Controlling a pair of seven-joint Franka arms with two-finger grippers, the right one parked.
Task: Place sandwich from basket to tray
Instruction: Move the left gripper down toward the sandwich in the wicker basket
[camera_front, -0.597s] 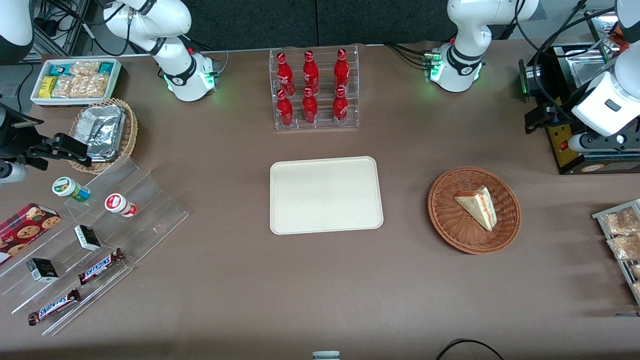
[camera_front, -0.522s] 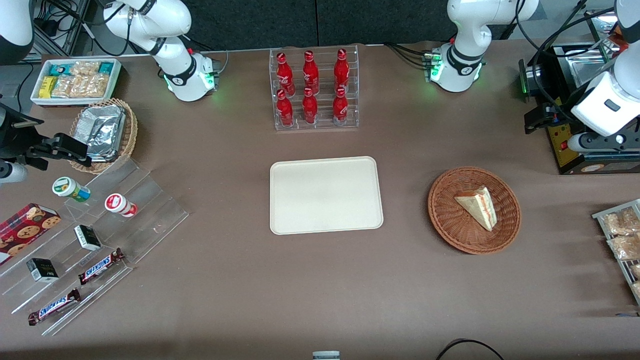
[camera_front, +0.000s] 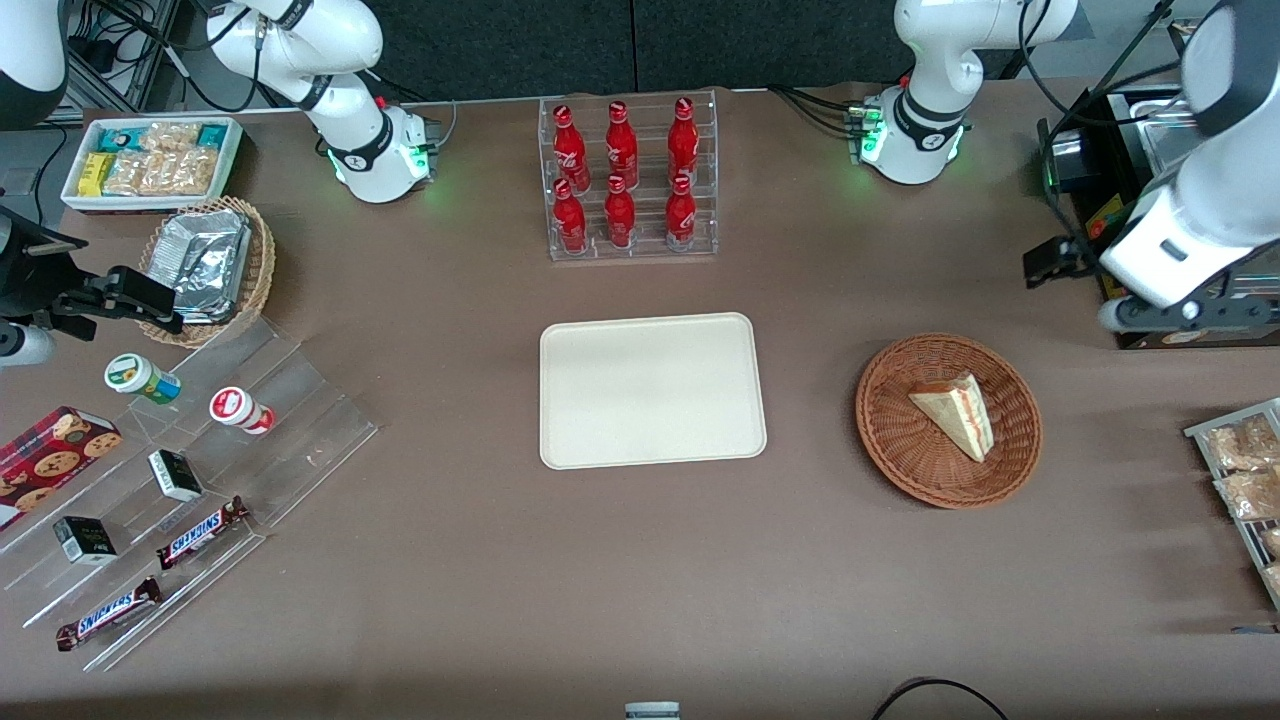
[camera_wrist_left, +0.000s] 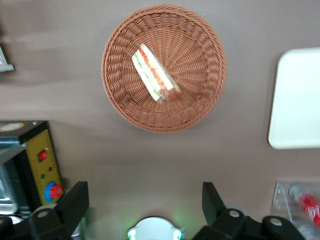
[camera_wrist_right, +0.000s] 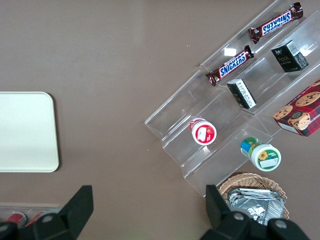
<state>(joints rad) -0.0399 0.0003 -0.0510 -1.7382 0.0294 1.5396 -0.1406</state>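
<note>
- The tray (camera_front: 652, 390) sits bare, well apart from the basket, toward the parked arm's end.
- The sandwich (camera_front: 955, 412) lies in the basket (camera_front: 900, 460).
- The gripper (camera_wrist_left: 145, 210) hangs high, farther from the front camera than the basket, its fingers (camera_wrist_left: 75, 202) spread wide, holding nothing.
- It looks like the reaching step; next it should drop down over the sandwich and pinch it.

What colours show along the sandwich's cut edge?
Red, orange and green between pale bread on the sandwich, clearest in the left wrist view.
</note>
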